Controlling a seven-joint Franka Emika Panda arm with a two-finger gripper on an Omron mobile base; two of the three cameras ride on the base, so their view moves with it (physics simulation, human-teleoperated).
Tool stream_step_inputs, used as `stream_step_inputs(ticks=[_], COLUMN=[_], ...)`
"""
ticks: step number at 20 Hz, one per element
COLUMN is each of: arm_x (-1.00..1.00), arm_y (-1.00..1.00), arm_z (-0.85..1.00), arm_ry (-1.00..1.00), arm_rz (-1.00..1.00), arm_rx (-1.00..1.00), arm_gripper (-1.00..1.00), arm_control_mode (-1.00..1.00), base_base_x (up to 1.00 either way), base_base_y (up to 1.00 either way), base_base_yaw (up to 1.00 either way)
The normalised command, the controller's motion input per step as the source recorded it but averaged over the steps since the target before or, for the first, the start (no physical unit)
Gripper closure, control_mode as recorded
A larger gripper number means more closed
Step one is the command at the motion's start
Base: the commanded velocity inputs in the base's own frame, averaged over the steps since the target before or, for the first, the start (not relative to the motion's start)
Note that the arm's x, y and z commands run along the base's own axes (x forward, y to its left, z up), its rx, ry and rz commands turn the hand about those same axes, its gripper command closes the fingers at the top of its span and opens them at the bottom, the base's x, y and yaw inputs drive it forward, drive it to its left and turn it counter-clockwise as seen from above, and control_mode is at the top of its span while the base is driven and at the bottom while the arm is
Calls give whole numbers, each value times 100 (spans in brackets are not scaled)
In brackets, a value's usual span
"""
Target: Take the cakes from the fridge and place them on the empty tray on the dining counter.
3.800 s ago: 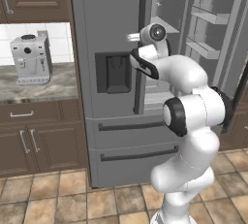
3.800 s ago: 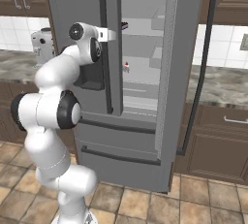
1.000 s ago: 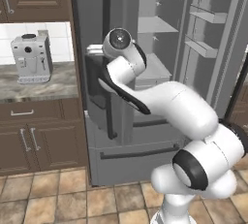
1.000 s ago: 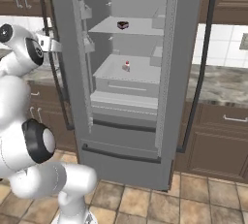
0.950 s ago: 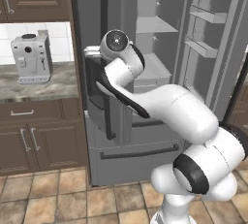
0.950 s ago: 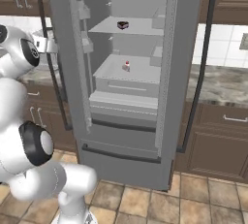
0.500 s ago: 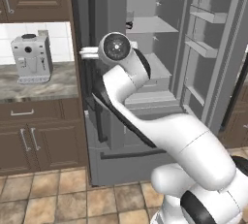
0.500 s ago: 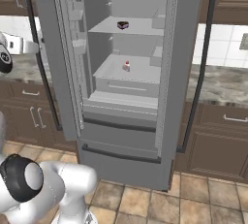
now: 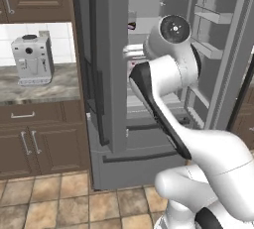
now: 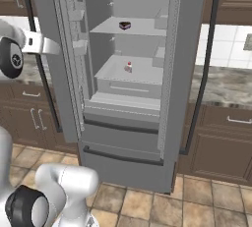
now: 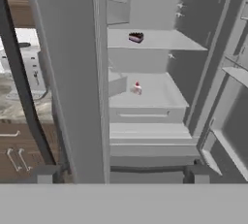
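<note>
The left door [image 10: 59,59] of the fridge [image 10: 128,137] was already wide open, and the arm had come away from the handle [image 11: 24,92]. Both doors now stood open, so the cakes could be reached.

The dark cake [image 10: 125,25] lay on the upper shelf, and the white cake [image 10: 129,67] on the shelf [image 10: 142,73] below. The gripper [image 11: 121,175] was empty, its fingers [image 11: 44,175] spread apart, just beside the door's edge. The opening between the doors looked roomy. I judged that the arm must pass this edge carefully before reaching in.
</note>
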Motion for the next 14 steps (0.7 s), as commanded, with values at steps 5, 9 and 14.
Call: stream_step_inputs(ticks=[5,9,14], arm_x=[-5,0,-2], arm_y=[-35,-55,-67], arm_z=[4,0,0], arm_ry=[4,-18,-13], arm_rz=[23,48,57], arm_rx=[-19,-22,-21], arm_gripper=[-100,-100,-100], arm_control_mode=[-100,-100,-100], base_base_x=[0,0,0], base_base_y=[0,0,0], base_base_yaw=[0,0,0])
